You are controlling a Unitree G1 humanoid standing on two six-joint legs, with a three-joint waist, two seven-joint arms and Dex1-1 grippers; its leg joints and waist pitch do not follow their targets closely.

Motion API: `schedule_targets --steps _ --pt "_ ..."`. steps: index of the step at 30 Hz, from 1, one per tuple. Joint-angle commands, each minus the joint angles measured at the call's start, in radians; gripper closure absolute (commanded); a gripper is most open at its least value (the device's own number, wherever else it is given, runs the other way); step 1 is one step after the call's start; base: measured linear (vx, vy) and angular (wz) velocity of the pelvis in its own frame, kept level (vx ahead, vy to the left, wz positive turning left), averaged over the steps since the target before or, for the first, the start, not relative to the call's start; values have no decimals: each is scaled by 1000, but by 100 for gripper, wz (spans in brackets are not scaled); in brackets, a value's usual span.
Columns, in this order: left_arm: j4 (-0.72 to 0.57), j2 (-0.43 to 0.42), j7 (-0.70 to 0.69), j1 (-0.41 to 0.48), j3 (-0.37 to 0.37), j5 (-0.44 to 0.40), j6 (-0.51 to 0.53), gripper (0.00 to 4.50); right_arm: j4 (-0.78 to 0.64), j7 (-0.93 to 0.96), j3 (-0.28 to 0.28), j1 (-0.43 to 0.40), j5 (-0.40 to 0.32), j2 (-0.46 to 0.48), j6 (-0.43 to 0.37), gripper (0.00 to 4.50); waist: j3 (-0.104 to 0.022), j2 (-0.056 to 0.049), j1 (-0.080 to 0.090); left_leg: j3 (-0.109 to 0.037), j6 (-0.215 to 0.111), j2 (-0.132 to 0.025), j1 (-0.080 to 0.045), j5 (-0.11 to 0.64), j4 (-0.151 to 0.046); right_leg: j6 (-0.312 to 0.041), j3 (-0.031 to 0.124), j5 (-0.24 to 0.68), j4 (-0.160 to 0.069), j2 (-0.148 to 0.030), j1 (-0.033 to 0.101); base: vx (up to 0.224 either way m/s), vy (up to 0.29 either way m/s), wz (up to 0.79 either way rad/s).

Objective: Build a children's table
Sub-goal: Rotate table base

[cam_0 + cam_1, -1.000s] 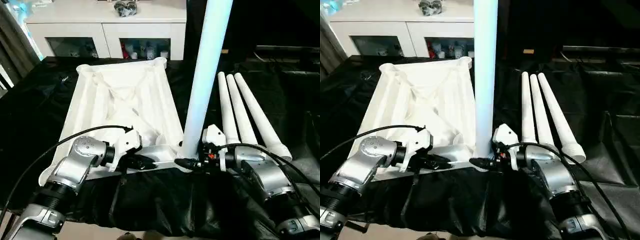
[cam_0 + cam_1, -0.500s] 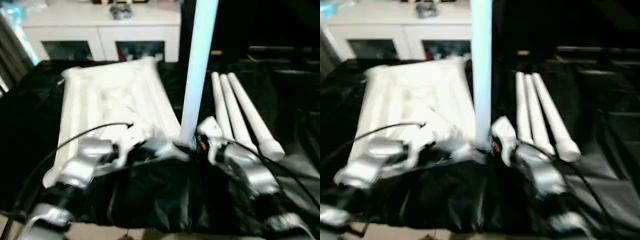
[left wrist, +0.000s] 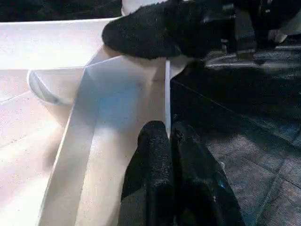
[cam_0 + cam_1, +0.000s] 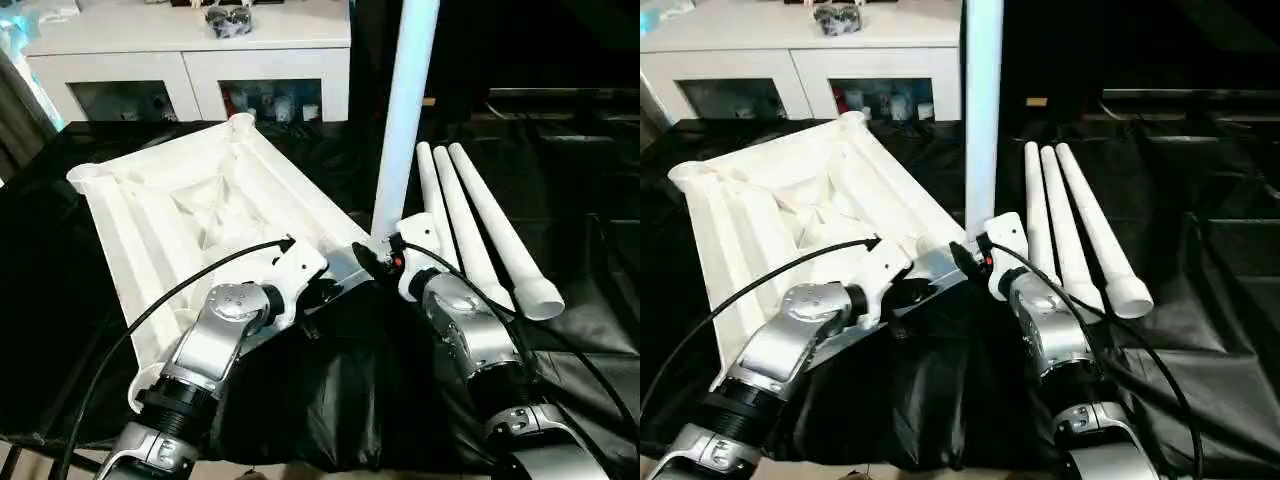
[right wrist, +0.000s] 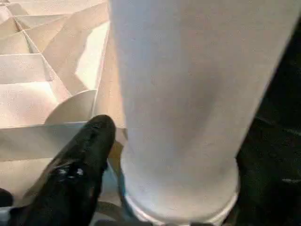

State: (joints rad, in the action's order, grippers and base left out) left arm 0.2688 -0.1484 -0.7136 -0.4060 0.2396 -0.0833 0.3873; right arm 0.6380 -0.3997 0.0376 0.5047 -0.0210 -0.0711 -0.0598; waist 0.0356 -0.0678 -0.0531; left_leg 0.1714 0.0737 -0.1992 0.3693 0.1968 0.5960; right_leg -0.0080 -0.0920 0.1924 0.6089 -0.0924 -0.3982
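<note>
The tabletop (image 4: 190, 215) lies upside down and skewed on the black-draped bench (image 4: 60, 330), so the ribbed underside and round corner sockets face up. One leg (image 4: 405, 110) stands upright in the near corner socket, and three more tapered legs (image 4: 480, 225) lie side by side to its right on the cloth.

From the head views you can't really see fingertips. The left wrist view fixes that: the left tool (image 3: 170, 141) has its two black fingers pressed together, pinching the thin edge of the tabletop wall. The right wrist view shows the smooth tube seated in its socket with one glossy black finger (image 5: 80, 165) of the right tool (image 4: 372, 262) beside its base; I can't tell how wide the tool stands. A white cabinet (image 4: 190, 60) with glass doors sits behind.
</note>
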Motion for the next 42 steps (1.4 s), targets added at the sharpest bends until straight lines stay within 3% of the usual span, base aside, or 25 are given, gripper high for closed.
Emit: schedule_targets --steps 1,3,4,5,8,9,11,14,15,18,21,26,28,29,30,32,33,35,36,42 --pt "-33 33 9 -39 24 15 -34 450 2 -31 64 -19 24 22 -1 71 -55 10 -1 -5 -62 -25 0 169 -72 -214 47 160 -76 -53 52 0 0 0" --pt "-33 32 8 -42 24 15 -30 450 -30 -48 54 -28 15 -3 -2 71 -54 11 -2 -5 -58 -25 -1 179 -73 -207 47 179 -78 -52 53 0 0 0" --pt "-24 33 9 -49 22 15 -39 450 -77 -83 47 -46 2 -37 -9 71 -54 7 -4 -6 -57 -26 -3 181 -73 -206 48 178 -77 -52 52 0 0 0" --pt "-22 34 9 -50 21 16 -42 450 -91 -93 47 -51 -1 -47 -11 71 -56 10 -9 -4 -61 -27 -6 177 -70 -201 49 165 -78 -51 51 0 0 0" --pt "-16 39 21 -62 11 21 -42 450 -176 -142 39 -88 -17 -97 -40 71 -58 11 -12 -4 -84 -24 1 110 -64 -214 49 79 -69 -49 56 0 0 0" --pt "-15 42 23 -68 3 29 -33 423 -228 -168 35 -111 -22 -132 -52 70 -59 13 -16 -4 -97 -24 3 96 -62 -215 49 58 -67 -48 57 0 0 0" --pt "-22 42 7 -73 -4 49 -20 423 -287 -204 29 -140 -29 -174 -62 69 -62 15 -21 -4 -111 -24 5 77 -58 -217 49 34 -63 -50 60 0 0 0" --pt "-28 35 21 -83 -20 51 -35 381 -404 -278 11 -189 -66 -252 -108 69 -60 16 -25 -4 -119 -25 5 98 -58 -224 47 70 -67 -51 59 0 0 0" --pt "-24 31 36 -88 -32 49 -44 381 -437 -303 5 -203 -76 -279 -119 69 -58 14 -25 -3 -122 -25 6 102 -59 -219 47 78 -69 -50 59 0 0 0" --pt "-24 17 47 -98 -55 52 -48 345 -492 -352 -4 -223 -105 -324 -145 69 -55 20 -20 -3 -120 -21 10 119 -58 -189 43 148 -77 -49 60 0 0 0" --pt "-61 -34 81 -122 -142 78 -23 345 -585 -408 -19 -244 -165 -364 -210 69 -56 20 -15 -6 -120 -21 12 120 -58 -178 42 185 -78 -48 61 0 0 0" --pt "-73 -136 150 -139 -221 47 13 345 -661 -424 35 -250 -175 -354 -279 69 -54 13 -7 -7 -103 -23 5 128 -60 -180 40 203 -79 -43 51 0 0 0" --pt "-72 -181 164 -137 -239 24 24 362 -672 -426 62 -249 -168 -350 -304 69 -57 13 -11 -9 -100 -25 3 105 -60 -188 42 164 -70 -43 51 0 0 0" --pt "-72 -222 173 -132 -249 -2 37 382 -674 -416 83 -245 -154 -346 -345 69 -57 19 -8 -8 -99 -24 4 97 -59 -194 42 137 -68 -42 52 0 0 0" --pt "-73 -254 178 -126 -255 -22 48 382 -677 -407 98 -242 -143 -345 -378 97 -57 15 -11 -9 -97 -25 2 95 -60 -197 43 131 -66 -42 50 0 0 0" --pt "-80 -341 179 -92 -267 -68 91 390 -679 -376 134 -228 -120 -338 -470 109 -57 19 -10 -9 -87 -24 2 88 -61 -205 44 117 -61 -42 50 0 0 0" --pt "-80 -358 184 -81 -270 -74 103 399 -681 -366 147 -223 -109 -341 -501 109 -55 30 -9 -9 -82 -24 3 86 -64 -203 44 119 -61 -43 52 0 0 0" --pt "-77 -370 184 -72 -268 -78 110 418 -681 -359 155 -217 -106 -343 -537 132 -54 19 -14 -8 -66 -25 -3 96 -64 -205 47 136 -61 -45 47 0 0 0" --pt "-72 -398 181 -47 -251 -93 116 423 -674 -347 176 -207 -82 -348 -571 143 -54 23 -22 -9 -58 -28 -6 96 -64 -208 48 133 -59 -46 45 0 0 0" --pt "-67 -459 192 -14 -210 -146 155 450 -687 -353 219 -187 -77 -353 -627 194 -52 23 -45 -8 -18 -29 -9 125 -69 -206 52 95 -55 -49 44 0 0 0"
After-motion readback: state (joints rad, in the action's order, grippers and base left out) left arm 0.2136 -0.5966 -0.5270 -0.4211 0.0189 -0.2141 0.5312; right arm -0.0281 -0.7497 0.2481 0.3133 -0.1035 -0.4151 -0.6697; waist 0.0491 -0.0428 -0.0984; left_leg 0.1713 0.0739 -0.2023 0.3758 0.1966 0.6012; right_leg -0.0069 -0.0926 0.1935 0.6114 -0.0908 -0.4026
